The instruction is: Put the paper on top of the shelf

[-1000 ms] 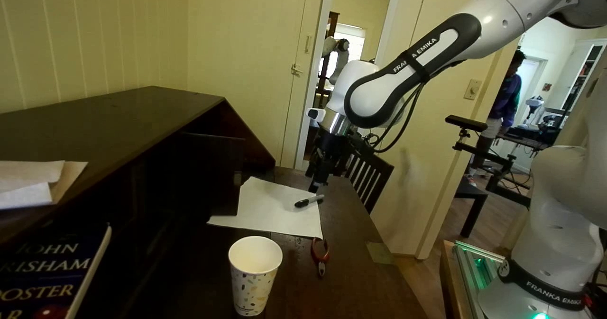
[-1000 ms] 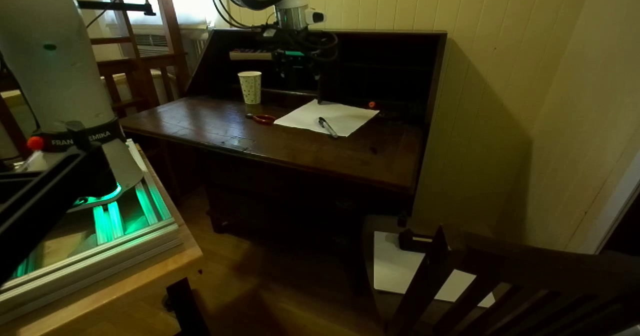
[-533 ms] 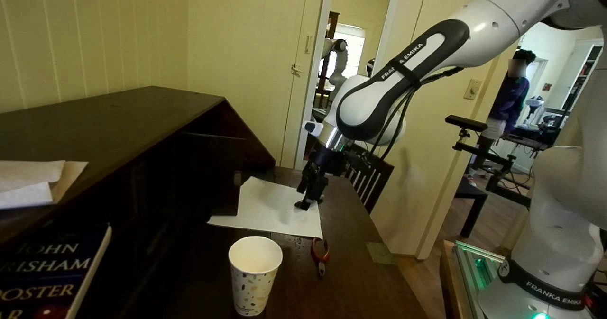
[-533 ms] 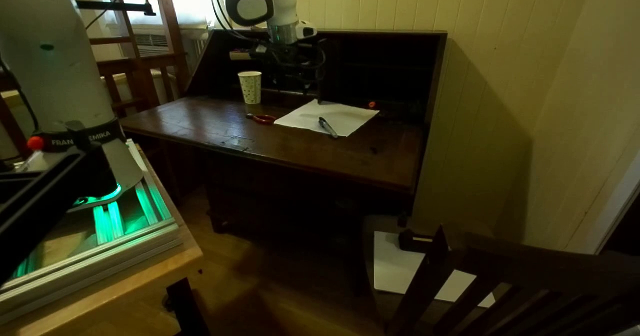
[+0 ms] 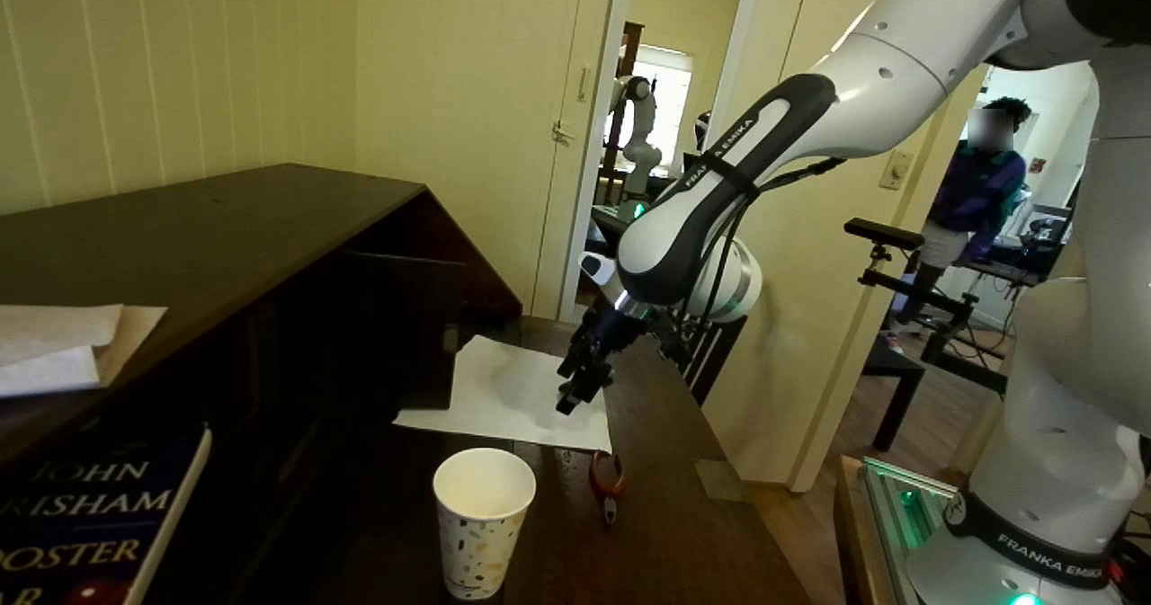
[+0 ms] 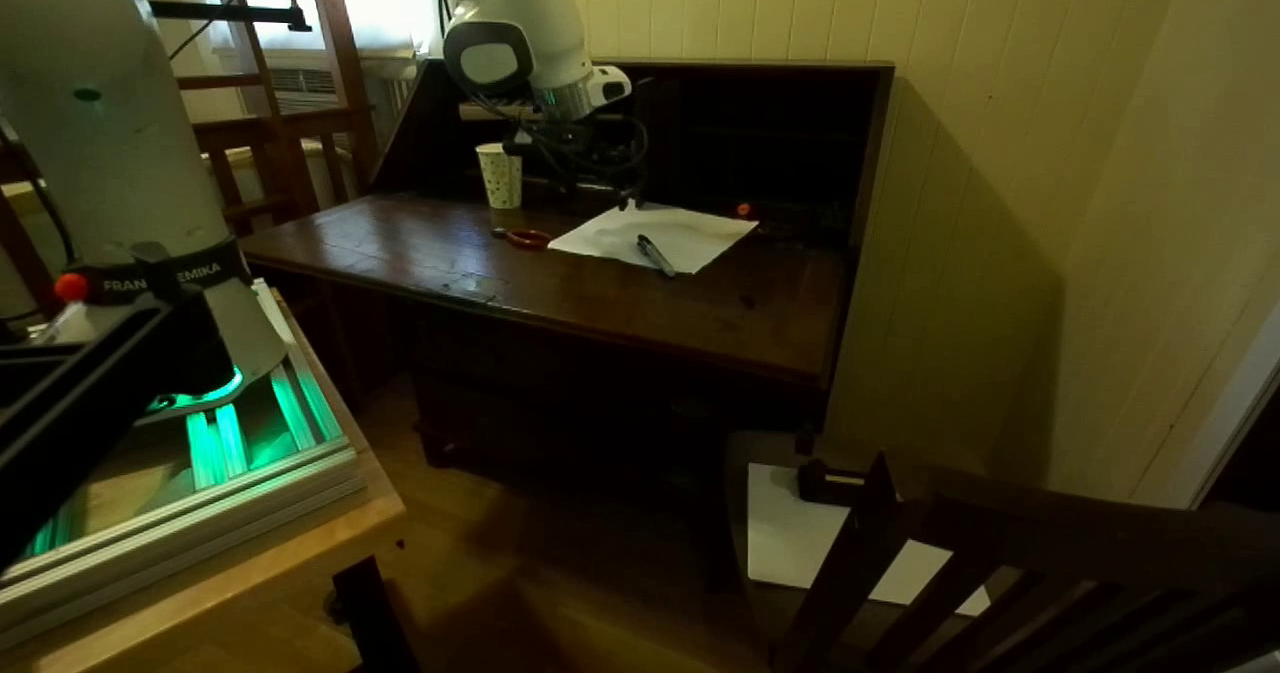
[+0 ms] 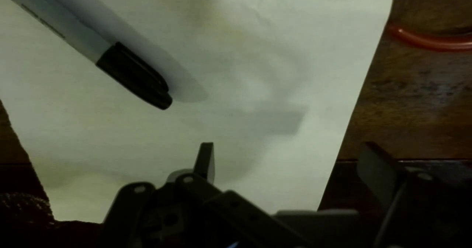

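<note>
The paper is a thin white sheet lying flat on the dark table, seen in both exterior views (image 5: 513,394) (image 6: 705,231) and in the wrist view (image 7: 239,67). A grey marker with a black cap (image 6: 655,253) lies on it, also in the wrist view (image 7: 132,74). My gripper (image 5: 572,396) hangs tilted above the paper; it also shows in an exterior view (image 6: 600,196). In the wrist view my gripper (image 7: 289,163) is open and empty. One finger is over the paper, the other beyond its edge. The shelf is the dark brown cabinet with a broad flat top (image 5: 207,227).
Folded papers (image 5: 54,344) lie on the shelf top. A paper cup (image 5: 483,533) and red-handled pliers (image 5: 608,479) are on the table. A book (image 5: 90,524) stands inside the cabinet. A chair (image 6: 890,513) holding a white sheet (image 6: 790,533) is at the front.
My gripper has come down over the paper and moved towards its edge on the cup and pliers side, tilting more. The paper, marker, cup and pliers have not moved.
</note>
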Robot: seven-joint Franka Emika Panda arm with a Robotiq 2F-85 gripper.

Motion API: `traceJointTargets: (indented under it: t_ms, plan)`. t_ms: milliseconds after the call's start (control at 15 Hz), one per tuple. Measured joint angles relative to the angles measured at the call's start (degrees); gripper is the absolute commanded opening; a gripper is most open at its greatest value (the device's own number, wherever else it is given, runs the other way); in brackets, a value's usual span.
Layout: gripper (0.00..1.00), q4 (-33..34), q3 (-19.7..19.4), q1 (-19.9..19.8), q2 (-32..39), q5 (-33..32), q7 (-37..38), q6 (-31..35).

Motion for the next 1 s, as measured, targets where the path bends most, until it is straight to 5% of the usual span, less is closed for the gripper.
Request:
traceJointTargets:
  t_ms: [400, 1000]
  plan:
    - [1.00, 1.5, 7.6, -5.3, 2.6, 8.5, -8.5, 0.4]
    - [0.96, 2.3, 13.9, -10.8, 8.7, 8.8, -12.5, 7.4]
